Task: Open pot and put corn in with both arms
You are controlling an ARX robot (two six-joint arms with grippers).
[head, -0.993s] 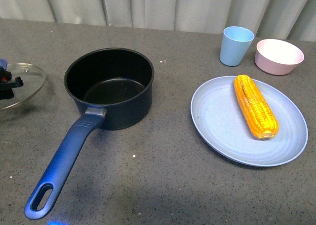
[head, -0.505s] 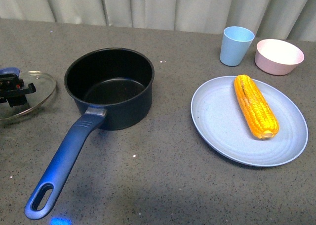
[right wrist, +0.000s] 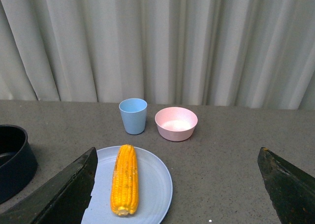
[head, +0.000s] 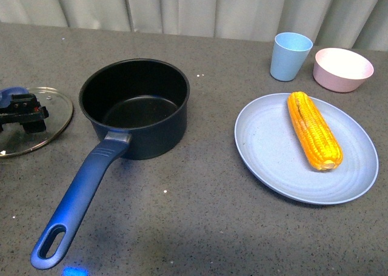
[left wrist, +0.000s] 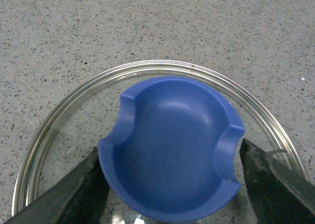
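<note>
Corn (head: 314, 130) lies near-to-far on the plate (head: 267, 148), right of the open pot (head: 151, 139), nearer the right fingers (right wrist: 59, 194), which are spread apart. Left fingers (left wrist: 74, 194) are opening around the lid knob (left wrist: 172, 145).

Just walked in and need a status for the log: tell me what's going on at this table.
The left gripper is releasing the round glass lid by its blue knob, fingers opening on either side. The lid seems to be down on the grey table, left of the open dark navy saucepan. The saucepan is empty. The yellow-orange corn cob lies untouched on the light blue plate. The right gripper is open and holds nothing, back from the plate.
</note>
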